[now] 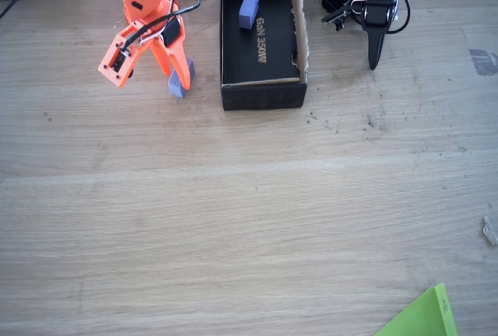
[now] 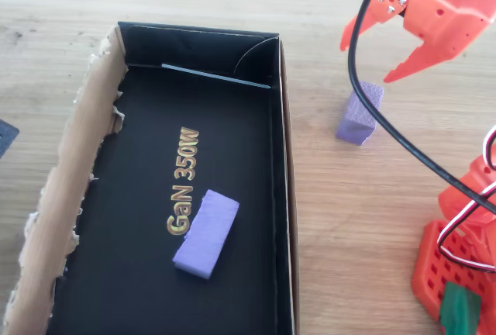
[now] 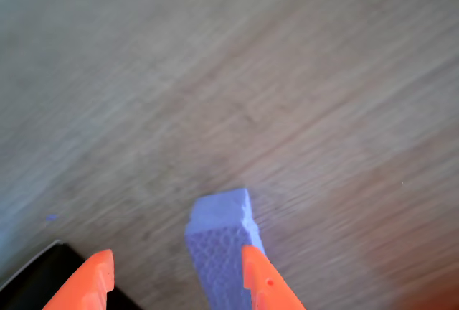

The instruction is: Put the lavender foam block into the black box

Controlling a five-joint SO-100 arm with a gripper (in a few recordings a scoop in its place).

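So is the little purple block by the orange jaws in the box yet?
Not yet. The lavender foam block stands on the wooden table outside the black box, between the open gripper jaws. Another block already lies inside.

Worktop [image 1: 233,219]: pale wood, matt, visible grain, a few dark specks. Black box [image 2: 267,195]: matt black cardboard with raw, torn brown corrugated edges and glossy gold lettering on the inside bottom; lavender foam block [image 2: 359,114] on the table and second foam block [image 2: 206,233] in the box: soft, matt, finely pitted cell texture clear in the wrist view. End effector [image 2: 399,48]: orange plastic, smooth, slightly satin, layered print look, small shiny metal screws near the joint; black cable [image 2: 387,129] with glossy rubbery sheath.
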